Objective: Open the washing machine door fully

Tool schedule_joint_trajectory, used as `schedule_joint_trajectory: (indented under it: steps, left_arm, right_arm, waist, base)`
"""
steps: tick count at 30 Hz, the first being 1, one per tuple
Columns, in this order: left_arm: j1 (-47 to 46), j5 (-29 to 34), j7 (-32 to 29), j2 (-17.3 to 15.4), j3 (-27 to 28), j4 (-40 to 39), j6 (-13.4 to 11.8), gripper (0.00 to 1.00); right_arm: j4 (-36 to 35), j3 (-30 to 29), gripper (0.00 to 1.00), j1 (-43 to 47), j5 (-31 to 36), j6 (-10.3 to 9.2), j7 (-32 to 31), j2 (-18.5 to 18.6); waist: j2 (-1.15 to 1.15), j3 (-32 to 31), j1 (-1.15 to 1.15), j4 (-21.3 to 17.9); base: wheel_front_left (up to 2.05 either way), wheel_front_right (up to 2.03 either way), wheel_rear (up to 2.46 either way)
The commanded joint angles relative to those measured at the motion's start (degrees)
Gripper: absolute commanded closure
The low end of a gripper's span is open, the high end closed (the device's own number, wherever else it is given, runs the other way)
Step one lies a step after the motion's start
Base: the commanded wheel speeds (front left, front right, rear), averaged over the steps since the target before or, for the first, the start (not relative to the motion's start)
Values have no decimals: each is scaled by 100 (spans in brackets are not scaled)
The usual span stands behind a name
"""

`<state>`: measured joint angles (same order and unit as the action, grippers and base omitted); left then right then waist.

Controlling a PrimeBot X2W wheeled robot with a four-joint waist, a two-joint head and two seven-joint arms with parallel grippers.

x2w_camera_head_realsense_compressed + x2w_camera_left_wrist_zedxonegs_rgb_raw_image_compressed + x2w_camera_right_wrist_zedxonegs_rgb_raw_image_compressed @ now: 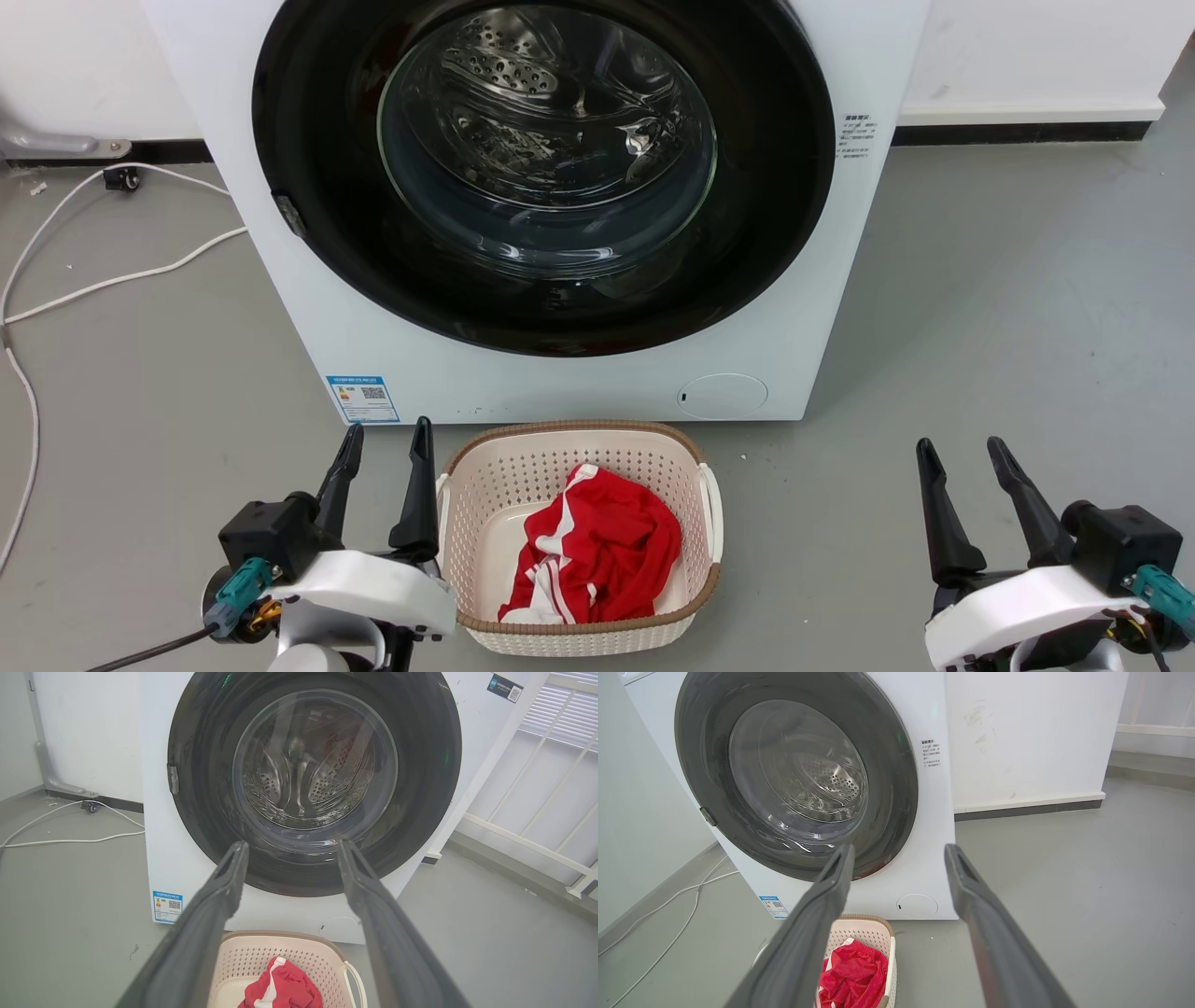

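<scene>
Our left tool [388, 425] and right tool [960, 442] sit lowest in the head view, each with its two dark fingers spread apart and holding nothing. Between them, on the smooth grey floor [1008, 308], we see a cream perforated laundry basket [569, 427] with a red-and-white garment [597, 551] inside, just beside the left tool. Behind the basket stands the white washing machine [560, 383], with a blue label [362, 399] low on its front. The washing machine door [546, 168], a glossy black disc with clear glass over the steel drum, lies closed flat against the machine's front. A white cable [121, 278] trails over the floor at the left. A white wall [1027, 47] with a dark skirting strip [1018, 133] runs behind. In the left wrist view we see a white railing [537, 844] at the right.
</scene>
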<state>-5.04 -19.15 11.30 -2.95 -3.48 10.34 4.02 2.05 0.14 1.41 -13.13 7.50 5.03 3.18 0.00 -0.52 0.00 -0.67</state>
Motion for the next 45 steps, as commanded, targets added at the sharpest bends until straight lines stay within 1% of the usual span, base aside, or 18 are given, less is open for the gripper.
schedule_joint_trajectory:
  steps: [1, 16, 34, 45]
  left_arm:
    - [-98, 133, 43, 1, -15, -26, -21, 0]
    - [-88, 803, 215, 5, -64, 9, -93, 0]
    - [-72, 1493, 396, 10, -103, -3, -167, 0]
    - [-44, 1443, 391, 11, -63, -1, -175, 0]
  right_arm:
    - [-62, 4, 0, 14, 154, -2, 43, -18]
    - [-104, 53, 0, 49, 834, -2, 133, -29]
    - [-151, 88, 0, 96, 1478, -3, 255, -41]
    - [-93, 62, 0, 77, 1388, -3, 268, -41]
  waist:
    - [0, 0, 0, 1]
    - [0, 17, 0, -25]
    - [0, 31, 0, -36]
    - [0, 50, 0, -41]
  base:
    - [0, 0, 0]
    - [0, 0, 0]
    - [0, 0, 0]
    - [0, 0, 0]
